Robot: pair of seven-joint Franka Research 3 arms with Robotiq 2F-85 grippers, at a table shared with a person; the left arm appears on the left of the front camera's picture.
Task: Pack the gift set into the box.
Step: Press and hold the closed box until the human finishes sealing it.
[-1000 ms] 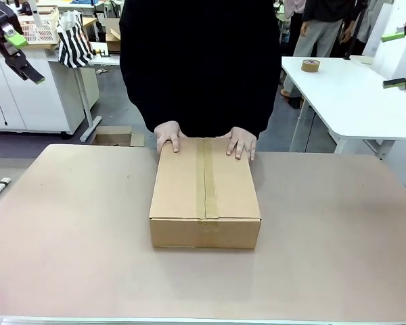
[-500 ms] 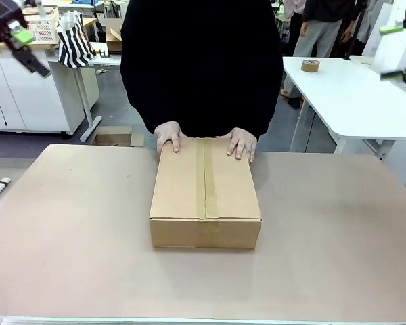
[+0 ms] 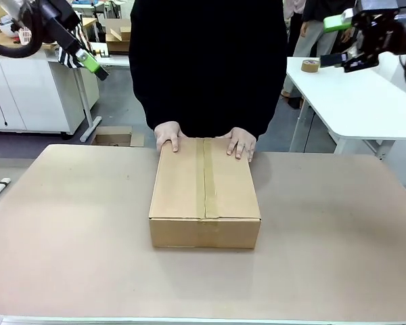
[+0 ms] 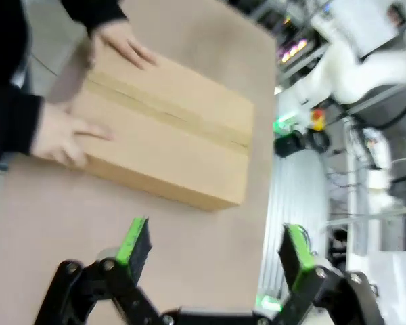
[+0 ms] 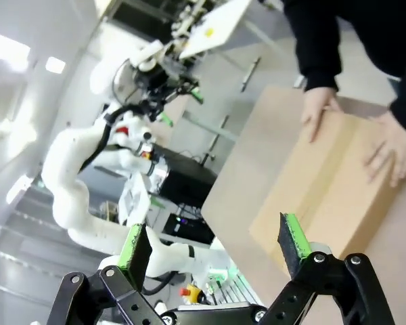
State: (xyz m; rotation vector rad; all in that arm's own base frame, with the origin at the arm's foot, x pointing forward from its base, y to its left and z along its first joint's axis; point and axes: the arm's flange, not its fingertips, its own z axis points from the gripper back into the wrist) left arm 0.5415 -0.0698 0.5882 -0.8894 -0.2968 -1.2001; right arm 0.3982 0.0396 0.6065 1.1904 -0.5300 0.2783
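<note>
**Both jaws wide open and empty, high over the closed box**

The left jaws are spread wide with nothing between them. In the left wrist view the green pads [image 4: 134,240] stand far apart, with the box [image 4: 169,135] below and beyond them. In the front view these jaws hang at the upper left, well above the desk [image 3: 68,223] and clear of everything on it.

The right jaws are also fully apart and hold nothing. Their green pads [image 5: 291,237] stand well apart, with the box [image 5: 331,183] mostly off to the right of the gap in the right wrist view. In the front view they sit at the upper right, over the white side table [image 3: 352,95].

The box [image 3: 204,196] lies flat in the middle of the desk. Its flaps are shut, and a strip of tape runs along the top seam toward the person. A person in a black top stands at the far side, with one hand [image 3: 169,136] and the other hand [image 3: 241,143] resting on the box's far top edge, on either side of the seam. A roll of tape [image 3: 310,66] lies on the side table, well apart from the box.
</note>
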